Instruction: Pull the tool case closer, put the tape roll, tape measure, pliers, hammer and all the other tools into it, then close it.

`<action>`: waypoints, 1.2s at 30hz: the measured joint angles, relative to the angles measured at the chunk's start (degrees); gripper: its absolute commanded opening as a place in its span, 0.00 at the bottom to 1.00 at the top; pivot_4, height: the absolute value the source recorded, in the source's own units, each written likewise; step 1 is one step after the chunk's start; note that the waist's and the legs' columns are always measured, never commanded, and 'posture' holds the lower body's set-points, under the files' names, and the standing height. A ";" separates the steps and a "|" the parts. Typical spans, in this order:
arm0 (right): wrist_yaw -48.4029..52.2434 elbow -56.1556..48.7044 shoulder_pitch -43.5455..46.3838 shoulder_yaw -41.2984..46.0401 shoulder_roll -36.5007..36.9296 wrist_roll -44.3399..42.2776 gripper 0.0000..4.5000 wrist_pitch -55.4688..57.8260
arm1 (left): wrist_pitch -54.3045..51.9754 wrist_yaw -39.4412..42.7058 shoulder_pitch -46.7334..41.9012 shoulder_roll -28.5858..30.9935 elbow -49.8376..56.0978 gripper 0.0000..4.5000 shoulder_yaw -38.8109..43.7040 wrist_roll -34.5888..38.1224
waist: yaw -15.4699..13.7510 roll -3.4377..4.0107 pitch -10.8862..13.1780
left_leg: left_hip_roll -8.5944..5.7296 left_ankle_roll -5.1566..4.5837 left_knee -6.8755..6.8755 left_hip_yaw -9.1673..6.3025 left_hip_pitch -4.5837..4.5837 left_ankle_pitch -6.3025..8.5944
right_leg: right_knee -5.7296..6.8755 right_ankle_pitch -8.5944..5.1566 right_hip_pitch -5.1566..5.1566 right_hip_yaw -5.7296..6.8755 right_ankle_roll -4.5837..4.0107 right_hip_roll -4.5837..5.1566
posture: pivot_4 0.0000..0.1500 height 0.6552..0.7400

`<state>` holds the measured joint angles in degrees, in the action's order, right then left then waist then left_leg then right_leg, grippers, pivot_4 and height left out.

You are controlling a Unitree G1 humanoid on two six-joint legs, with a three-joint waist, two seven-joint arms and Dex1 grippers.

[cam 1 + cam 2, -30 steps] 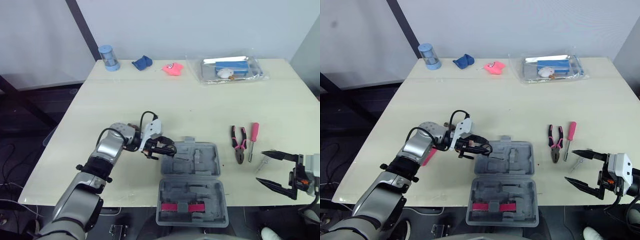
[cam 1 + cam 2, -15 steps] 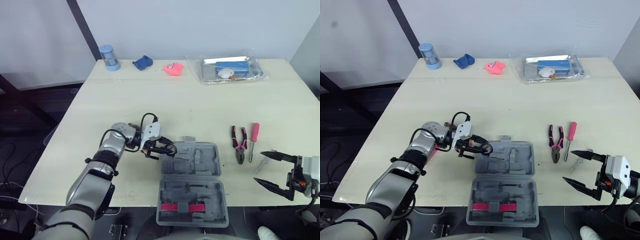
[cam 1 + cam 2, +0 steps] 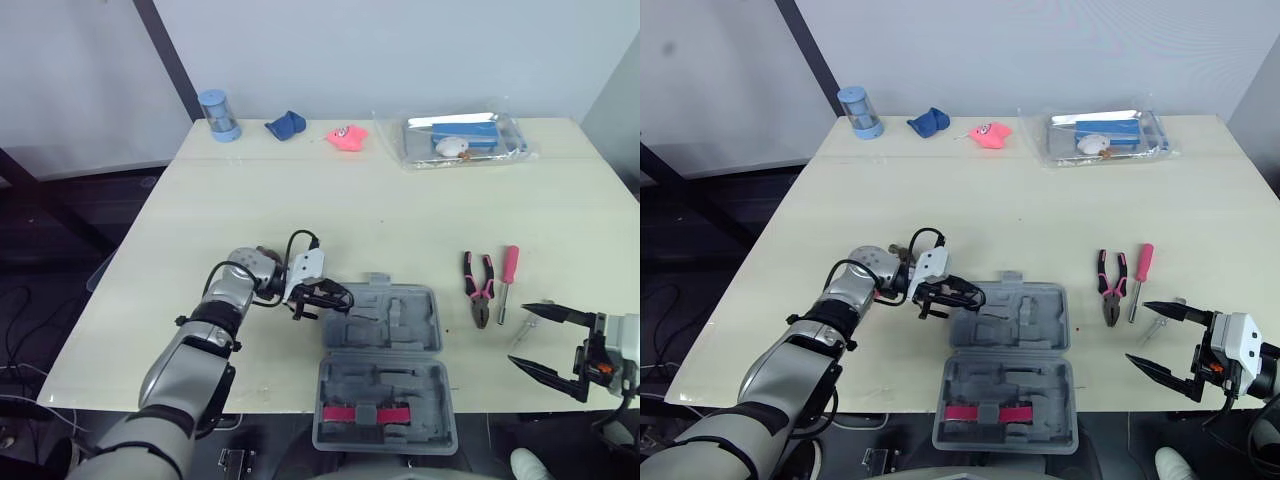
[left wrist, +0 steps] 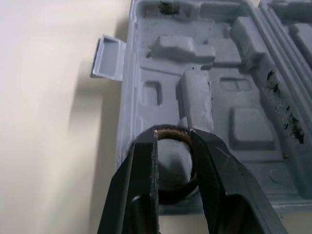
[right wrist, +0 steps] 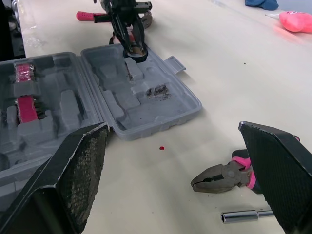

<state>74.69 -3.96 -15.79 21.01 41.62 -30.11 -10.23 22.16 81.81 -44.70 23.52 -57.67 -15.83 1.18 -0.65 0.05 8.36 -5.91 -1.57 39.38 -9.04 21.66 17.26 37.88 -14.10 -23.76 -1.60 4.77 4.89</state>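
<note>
Back of the counter (image 3: 400, 210): a blue cylinder (image 3: 217, 116), a blue cloth (image 3: 285, 125), a pink toy (image 3: 346, 137) and a clear plastic bag (image 3: 463, 138) with a blue box inside are standing in a row along the far edge, well apart from the tools
Red handle (image 5: 85, 15): it is lying flat on the counter close by the left arm, and the tool's metal head shows past the gripper
Left hand (image 3: 322, 296): it is reaching in from the left at the left edge of the tool case, with its two black fingers (image 4: 144, 161) pinching the tape roll from both sides
Tape roll (image 4: 173, 132): the dark ring with a brown inner rim is sitting between those fingers, just over the left end of the case's far half – whether it is touching the moulded tray I cannot tell
Tool case (image 3: 436, 330): the grey case is lying wide open near the front edge of the counter, its far half showing bare moulded recesses and its near half carrying a pink-red band (image 3: 362, 413)
Pliers (image 3: 477, 290): they are lying on the counter just right of the case, pink-and-black handles pointing away
Screwdriver (image 3: 507, 280): it is lying just beside the pliers, pink handle pointing away
Metal bit (image 3: 527, 325): the small piece is lying near the screwdriver's tip
Right hand (image 3: 520, 334): it is hovering at the front right corner with its fingers spread wide – gripping nothing
</note>
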 measured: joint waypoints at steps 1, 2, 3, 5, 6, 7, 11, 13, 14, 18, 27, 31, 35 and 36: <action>0.00 0.00 0.01 0.00 0.00 0.00 1.00 0.00 | 0.25 -0.35 0.03 -0.20 -0.18 0.26 0.01 -0.10 | -0.01 0.00 0.00 | 0.00 0.00 0.00 0.00 0.00 0.00 | 0.00 0.00 0.00 0.00 0.00 0.00 | 1.00 1.00; 0.00 0.00 0.05 0.00 0.00 0.01 1.00 0.00 | 0.91 -0.92 0.02 -0.30 -0.38 0.26 0.01 -0.68 | -0.01 0.00 0.00 | 0.00 0.00 0.00 0.00 -0.01 0.00 | 0.00 0.00 0.00 0.00 0.00 0.00 | 1.00 1.00; 0.01 0.00 0.03 0.00 0.01 0.01 1.00 -0.01 | 1.20 -1.24 0.02 -0.35 -0.51 0.26 0.02 -1.17 | -0.02 0.00 -0.01 | 0.00 0.00 0.00 0.00 -0.02 0.00 | 0.01 0.00 0.01 -0.01 0.00 0.00 | 1.00 1.00; 0.01 0.00 0.02 0.00 0.00 0.01 1.00 -0.01 | 1.54 -1.76 0.02 -0.51 -0.75 0.26 0.04 -1.43 | -0.06 0.01 -0.03 | 0.00 0.00 0.00 0.00 -0.04 0.00 | 0.02 0.00 0.03 0.00 0.00 0.00 | 1.00 1.00; 0.01 0.00 0.01 0.00 0.00 0.01 1.00 -0.01 | 1.97 -1.96 0.02 -0.54 -0.86 0.26 0.04 -1.66 | -0.07 0.00 -0.03 | 0.00 0.00 0.00 0.00 -0.06 0.00 | 0.02 0.00 0.05 0.00 0.00 0.00 | 1.00 1.00; 0.00 -0.01 -0.01 0.00 0.00 0.01 1.00 -0.01 | 2.23 -2.06 0.02 -0.55 -0.92 0.26 0.03 -1.78 | -0.08 0.01 -0.04 | 0.00 0.00 0.00 0.00 -0.07 0.00 | 0.02 0.00 0.06 0.00 0.00 0.00 | 1.00 1.00; 0.00 -0.01 -0.09 0.00 0.00 0.01 1.00 -0.01 | 2.54 -1.99 0.02 -0.55 -0.92 0.26 0.06 -2.06 | -0.05 0.01 -0.05 | 0.00 0.00 0.00 0.01 -0.10 0.00 | 0.04 0.00 0.08 -0.01 0.00 0.00 | 1.00 1.00; 0.00 -0.01 -0.07 0.00 0.00 0.02 1.00 -0.01 | 2.80 -1.75 0.02 -0.54 -0.82 0.26 0.10 -2.13 | -0.05 0.01 -0.05 | 0.00 0.00 0.00 0.01 -0.10 0.00 | 0.04 0.00 0.08 -0.01 0.00 0.00 | 1.00 1.00; -0.01 -0.01 -0.06 0.00 0.00 0.02 1.00 -0.01 | 2.83 -1.59 0.04 -0.55 -0.71 0.26 0.24 -1.97 | -0.04 0.01 -0.05 | 0.00 0.00 0.00 0.01 -0.10 0.00 | 0.04 0.00 0.08 -0.01 0.00 0.00 | 1.00 1.00; -0.37 -0.01 0.41 -0.02 -0.17 -0.18 1.00 0.10 | -0.39 -0.28 0.66 -0.52 2.93 0.26 2.66 1.06 | 0.04 -0.01 -0.04 | 0.01 0.00 0.00 -0.01 -0.06 0.00 | 0.05 0.00 0.04 -0.01 0.00 0.00 | 1.00 1.00; -8.16 2.99 2.19 1.74 -4.37 -1.92 1.00 3.41 | -21.33 -6.26 17.12 8.68 35.72 0.26 15.04 14.17 | 1.44 0.05 -0.06 | 0.12 0.01 -0.09 0.02 -0.05 0.00 | 0.04 0.00 -0.08 -0.17 -0.01 0.14 | 1.00 1.00; -11.85 6.59 2.52 3.58 -5.38 -1.68 1.00 3.77 | -30.71 -14.87 29.99 11.77 48.84 0.26 23.52 19.21 | 1.30 0.07 -0.07 | 0.12 0.02 -0.13 0.08 -0.09 0.00 | 0.02 0.00 -0.08 -0.25 -0.02 0.17 | 1.00 1.00; -14.22 12.66 1.23 6.69 -5.81 -1.32 1.00 3.65 | -35.28 -23.66 46.51 12.83 57.21 0.26 34.39 21.45 | 1.07 0.11 -0.08 | 0.13 0.02 -0.27 0.19 -0.15 0.01 | -0.03 -0.01 -0.07 -0.38 -0.03 0.18 | 1.00 1.00; -14.45 13.69 1.11 7.17 -5.80 -1.33 1.00 3.63 | -35.83 -25.15 49.11 12.62 58.46 0.26 36.32 21.71 | 0.82 0.12 -0.08 | 0.13 0.01 -0.27 0.21 -0.16 0.02 | -0.02 0.00 -0.06 -0.41 -0.03 0.19 | 1.00 1.00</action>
<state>60.24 9.73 -14.68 28.17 35.82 -31.45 -6.60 -13.67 56.66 4.41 36.14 0.79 20.48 22.88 0.17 0.16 8.28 -5.78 -1.56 39.11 -8.83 21.51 17.28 37.86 -14.10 -23.82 -2.01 4.74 5.08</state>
